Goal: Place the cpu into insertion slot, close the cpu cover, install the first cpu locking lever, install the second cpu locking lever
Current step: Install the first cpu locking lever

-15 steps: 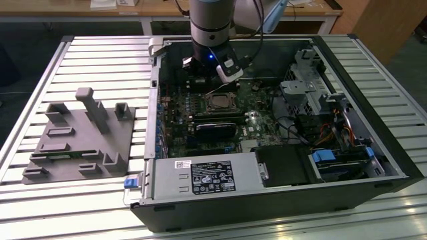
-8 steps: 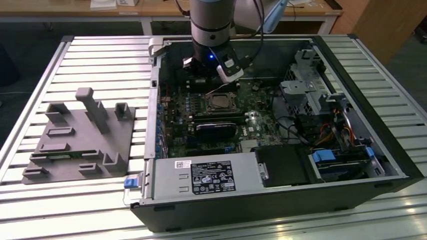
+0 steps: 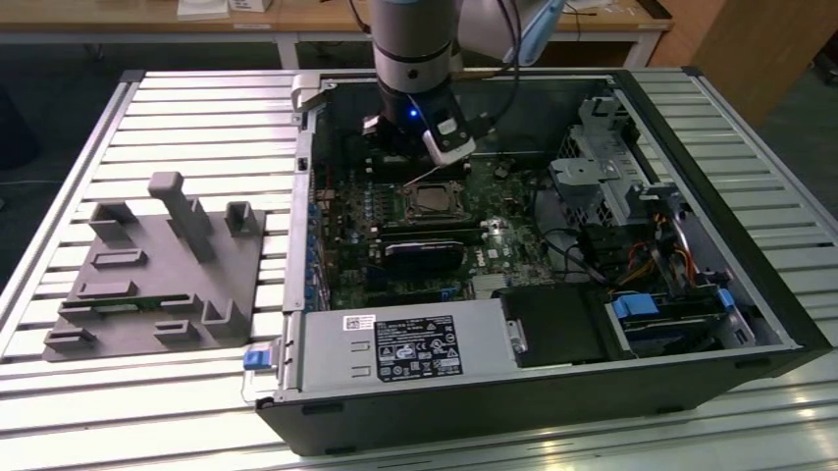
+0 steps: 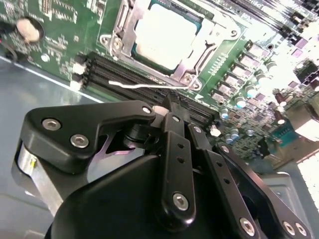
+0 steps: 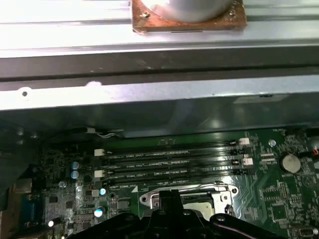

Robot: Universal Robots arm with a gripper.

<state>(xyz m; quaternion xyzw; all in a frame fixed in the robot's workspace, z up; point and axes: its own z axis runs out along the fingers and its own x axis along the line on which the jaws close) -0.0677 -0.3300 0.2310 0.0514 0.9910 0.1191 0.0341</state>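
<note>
Cpu [image 4: 167,35]: pale metal face up, seated in the insertion slot [image 4: 110,44] on the green motherboard [image 4: 55,15]. The cpu cover [image 4: 197,55] lies down as a frame around it. A thin locking lever [image 4: 144,85] stands raised at a slant from the socket's corner. Gripper [image 4: 164,107]: close by that lever; shut, holding nothing.
</note>
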